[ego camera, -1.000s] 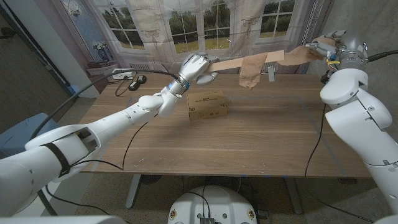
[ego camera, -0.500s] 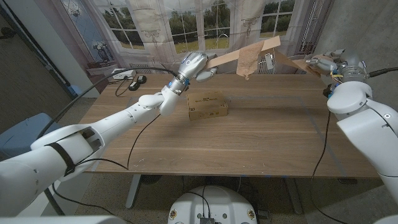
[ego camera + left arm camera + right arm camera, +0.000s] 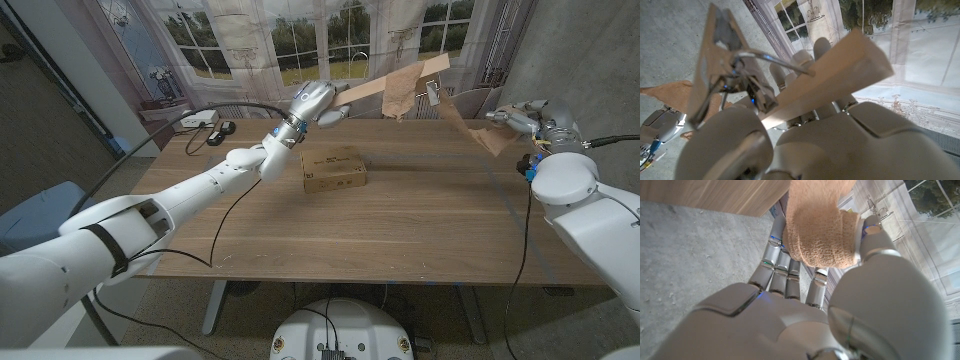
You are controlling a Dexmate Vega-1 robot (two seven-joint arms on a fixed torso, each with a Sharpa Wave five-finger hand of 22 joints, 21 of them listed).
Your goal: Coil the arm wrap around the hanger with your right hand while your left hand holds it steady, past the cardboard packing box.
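Here, tan arm wrap (image 3: 462,104) stretched in the air beyond the cardboard packing box (image 3: 333,168), running from the wooden hanger (image 3: 385,84) out to the right and down to the right robot hand (image 3: 520,117). Partly wound on the hanger already, with a loose tan fold hanging from the bar past the box's far side. Hanger held up over the bench's (image 3: 400,230) far edge, behind and above the box, gripped at its near end by the left robot hand (image 3: 313,104), fingers closed around the bar; in the left wrist view, metal hook (image 3: 771,58) and clip visible beside the wood (image 3: 830,75). Wrap's free end bunched in the right robot hand, well to the right of the box near the bench's right edge; in the right wrist view, fingers (image 3: 774,260) and thumb closed on the fabric roll (image 3: 820,230). Box lying flat on the bench, apart from both hands. Windows with curtains (image 3: 250,40) behind, far past the box.
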